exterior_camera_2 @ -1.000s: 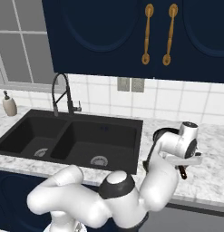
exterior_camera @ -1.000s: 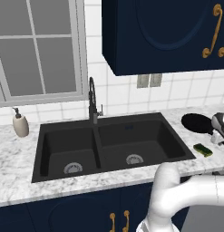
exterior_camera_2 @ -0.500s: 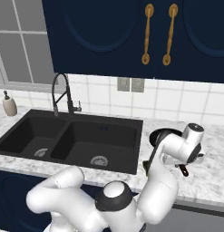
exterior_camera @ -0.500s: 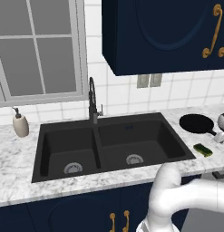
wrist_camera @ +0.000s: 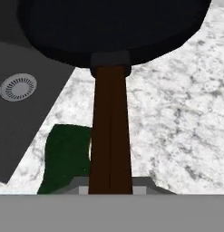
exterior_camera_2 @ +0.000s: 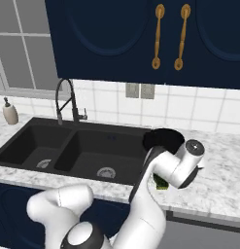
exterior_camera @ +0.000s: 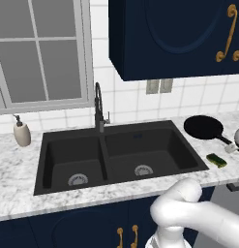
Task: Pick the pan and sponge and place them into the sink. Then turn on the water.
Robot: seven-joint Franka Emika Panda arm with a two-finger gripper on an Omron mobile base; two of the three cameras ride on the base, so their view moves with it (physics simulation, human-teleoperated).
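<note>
Handle (wrist_camera: pixel 109 131) of the pan (wrist_camera: pixel 113 27) ran up the centre of the hand view, from the bottom edge to the black bowl across the top; the gripper (wrist_camera: pixel 110 189) was clenched on the near end of that brown handle. Beneath and left of the handle lay the sponge (wrist_camera: pixel 65 158), its dark green side up (lower left of the frame), on white marbled counter (wrist_camera: pixel 177 131). At left, the dark floor of the sink (wrist_camera: pixel 22 127) showed one round silver drain (wrist_camera: pixel 18 87).

In the left base view the pan (exterior_camera: pixel 203 127) was held at right centre above the counter (exterior_camera: pixel 24 184), just beyond the sink's (exterior_camera: pixel 116 155) right rim, with the sponge (exterior_camera: pixel 217 160) nearer the lower right, yellow-edged. A dark gooseneck faucet (exterior_camera: pixel 98 107) stood behind the centre divider; a beige soap bottle (exterior_camera: pixel 22 132) stood at far left, well apart from the pan.

In the right base view the white arm (exterior_camera_2: pixel 155 194) covered the handle and lower edge of the pan (exterior_camera_2: pixel 162 140) at centre right; navy cabinets (exterior_camera_2: pixel 141 39) with gold handles crossed the top.
</note>
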